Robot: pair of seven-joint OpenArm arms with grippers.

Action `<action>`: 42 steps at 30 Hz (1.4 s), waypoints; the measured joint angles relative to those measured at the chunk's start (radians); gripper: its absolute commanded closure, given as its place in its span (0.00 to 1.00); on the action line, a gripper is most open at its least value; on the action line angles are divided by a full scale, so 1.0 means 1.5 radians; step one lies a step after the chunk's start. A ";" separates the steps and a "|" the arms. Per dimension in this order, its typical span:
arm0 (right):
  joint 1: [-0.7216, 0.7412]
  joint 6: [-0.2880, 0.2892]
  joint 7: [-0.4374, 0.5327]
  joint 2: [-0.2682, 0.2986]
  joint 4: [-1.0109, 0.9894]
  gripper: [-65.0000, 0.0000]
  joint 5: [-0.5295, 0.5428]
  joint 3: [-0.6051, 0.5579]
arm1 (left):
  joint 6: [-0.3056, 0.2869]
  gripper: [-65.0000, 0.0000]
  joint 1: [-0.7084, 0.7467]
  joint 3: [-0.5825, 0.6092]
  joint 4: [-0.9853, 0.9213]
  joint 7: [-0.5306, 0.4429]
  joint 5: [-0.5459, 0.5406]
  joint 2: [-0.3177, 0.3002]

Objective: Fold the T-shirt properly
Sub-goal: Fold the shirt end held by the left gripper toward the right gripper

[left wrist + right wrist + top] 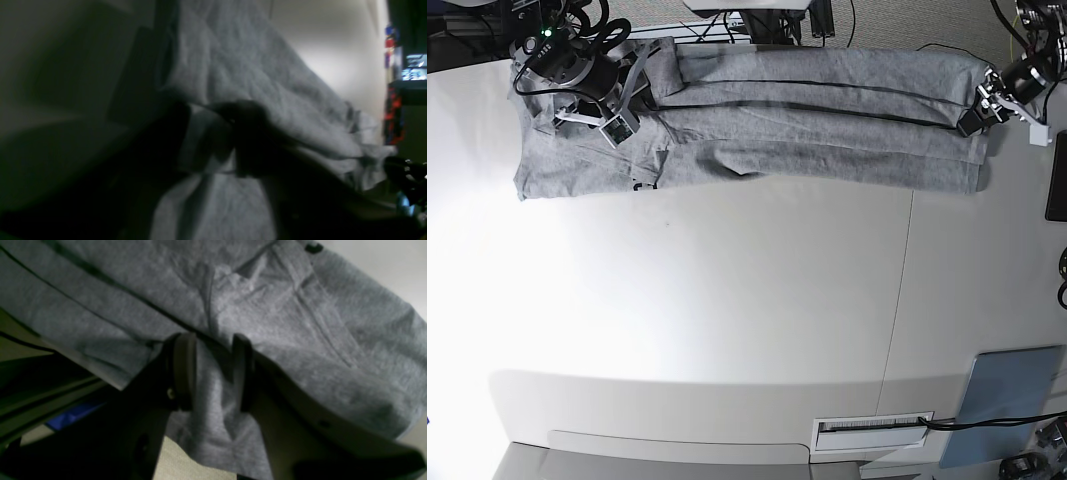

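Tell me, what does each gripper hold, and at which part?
The right gripper holds nothing; it is above the T-shirt near one end. The left gripper has cloth between its jaws at the opposite end; a firm grip cannot be told.

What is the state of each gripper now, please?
Left gripper: fingers closing around a fold of the T-shirt; grip cannot be told.
Right gripper: partly open above the T-shirt.

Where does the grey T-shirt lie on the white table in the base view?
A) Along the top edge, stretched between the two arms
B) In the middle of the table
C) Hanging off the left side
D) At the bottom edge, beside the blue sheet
A: the T-shirt runs as a long folded band along the top edge of the table, between the right gripper and the left gripper.
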 measured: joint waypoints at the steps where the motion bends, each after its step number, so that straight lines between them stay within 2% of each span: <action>1: 0.000 0.000 0.000 0.000 0.000 0.71 0.000 0.000 | -0.001 0.93 -0.006 0.000 0.000 0.000 0.003 0.002; 2: 0.000 0.000 -0.003 0.000 0.000 0.71 0.000 0.000 | -0.001 0.99 -0.011 0.000 0.000 -0.005 0.009 0.005; 3: 0.000 0.000 -0.009 0.000 0.000 0.71 0.000 0.000 | -0.001 1.00 -0.015 0.001 0.000 -0.014 0.014 0.006; 7: 0.000 0.000 -0.030 0.000 0.000 0.71 -0.003 0.000 | -0.001 1.00 -0.012 0.001 0.000 -0.061 0.060 0.006; 14: 0.000 0.001 -0.027 0.000 0.000 0.71 -0.055 0.013 | -0.001 1.00 -0.012 0.001 0.002 -0.075 0.080 -0.023; 19: 0.000 0.000 -0.027 0.000 0.000 0.71 -0.063 0.084 | -0.001 1.00 -0.011 -0.026 0.039 -0.074 0.096 -0.038; 23: 0.000 0.001 -0.027 -0.001 0.000 0.71 -0.063 0.157 | 0.002 1.00 0.002 -0.035 0.099 -0.042 0.097 -0.036; 27: 0.000 0.000 -0.027 -0.002 0.000 0.71 -0.063 0.213 | 0.003 1.00 0.042 -0.037 0.200 -0.036 0.099 0.004; 31: -0.001 0.000 -0.026 -0.002 0.000 0.71 -0.062 0.225 | 0.003 1.00 0.087 -0.038 0.332 -0.030 0.096 0.078; 35: 0.000 0.000 -0.026 -0.002 0.000 0.71 -0.060 0.224 | 0.009 1.00 0.102 -0.030 0.443 -0.011 0.062 0.154; 36: -0.001 0.000 -0.026 -0.002 0.000 0.71 -0.060 0.224 | 0.035 1.00 0.101 -0.018 0.457 -0.006 0.061 0.166; 39: 0.000 0.000 -0.026 -0.002 0.000 0.71 -0.060 0.224 | 0.046 1.00 0.101 0.048 0.463 -0.009 0.080 0.179; 42: 0.000 0.000 -0.026 -0.002 0.000 0.71 -0.060 0.224 | 0.081 1.00 0.101 0.150 0.463 -0.033 0.136 0.178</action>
